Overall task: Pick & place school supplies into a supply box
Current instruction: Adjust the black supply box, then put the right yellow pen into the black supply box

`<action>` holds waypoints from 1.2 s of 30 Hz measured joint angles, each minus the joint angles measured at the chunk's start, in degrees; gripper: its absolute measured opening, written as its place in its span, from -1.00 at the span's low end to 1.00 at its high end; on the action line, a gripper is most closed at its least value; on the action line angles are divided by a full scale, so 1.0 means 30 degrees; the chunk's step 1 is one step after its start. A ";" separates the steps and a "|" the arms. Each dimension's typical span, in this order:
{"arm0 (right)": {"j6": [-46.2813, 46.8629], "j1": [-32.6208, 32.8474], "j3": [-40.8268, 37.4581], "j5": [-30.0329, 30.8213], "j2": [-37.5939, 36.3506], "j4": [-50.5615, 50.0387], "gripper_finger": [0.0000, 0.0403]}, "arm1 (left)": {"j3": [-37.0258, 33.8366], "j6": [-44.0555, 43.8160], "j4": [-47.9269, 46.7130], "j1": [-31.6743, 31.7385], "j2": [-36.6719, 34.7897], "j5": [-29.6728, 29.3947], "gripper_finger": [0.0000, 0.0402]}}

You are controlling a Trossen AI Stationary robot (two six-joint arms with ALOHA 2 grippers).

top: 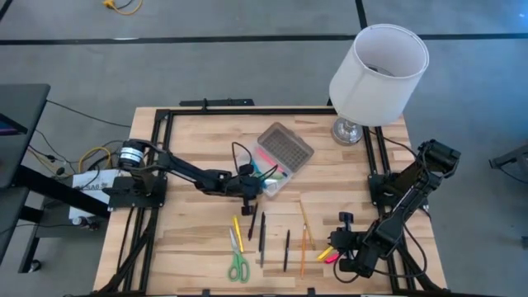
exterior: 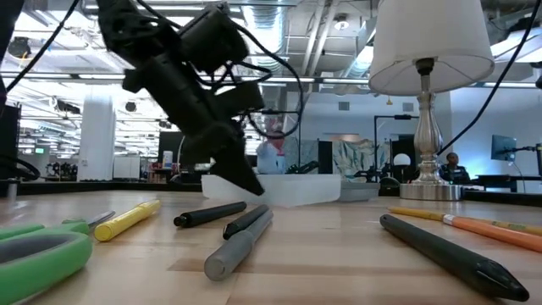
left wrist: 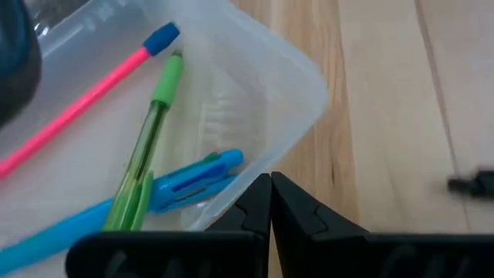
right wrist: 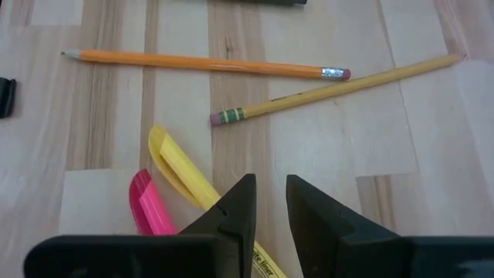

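The clear supply box (top: 276, 169) sits mid-table with its grey dotted lid (top: 286, 147) hinged open; a pink pen (left wrist: 85, 96), a green pen (left wrist: 150, 147) and a blue pen (left wrist: 177, 185) lie inside. My left gripper (top: 250, 188) (left wrist: 270, 185) is shut, tips down at the box's near corner (left wrist: 305, 93). My right gripper (top: 342, 247) (right wrist: 270, 189) hovers low near the right edge, fingers narrowly apart above a yellow highlighter (right wrist: 181, 170) beside a pink one (right wrist: 147, 205). Two pencils (right wrist: 208, 63) (right wrist: 340, 85) lie flat beyond it. My left gripper points steeply down at the box's near corner rim (left wrist: 255, 181), fingers closed on nothing. I cannot tell whether the tips touch the plastic.
More supplies lie on the near half of the table: green scissors (top: 238, 266), a yellow marker (top: 237, 227), black pens (top: 262, 229) (top: 287, 247), a grey pen (exterior: 241, 241). A white-shaded lamp (top: 375, 70) stands at the far right corner.
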 joint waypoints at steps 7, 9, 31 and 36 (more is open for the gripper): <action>0.0364 0.0154 -0.0037 -0.0090 0.0000 0.0035 -0.66 | 0.1467 0.0594 -0.1807 -0.0257 0.0452 0.0496 -1.00; 0.0357 0.0146 -0.0180 -0.0430 0.0000 0.0061 -0.66 | 0.1693 0.0522 -0.3140 -0.0610 0.0174 0.0503 -1.00; -0.1200 0.0263 -0.0801 -0.2565 0.0007 0.1559 -0.66 | 0.1906 -0.3932 -0.8506 -0.8297 -0.5445 -0.4836 -0.97; -0.1363 0.0256 -0.0801 -0.2572 0.0007 0.1570 -0.66 | 0.1906 -0.4408 -0.8546 -0.9622 -0.5572 -0.6263 -0.96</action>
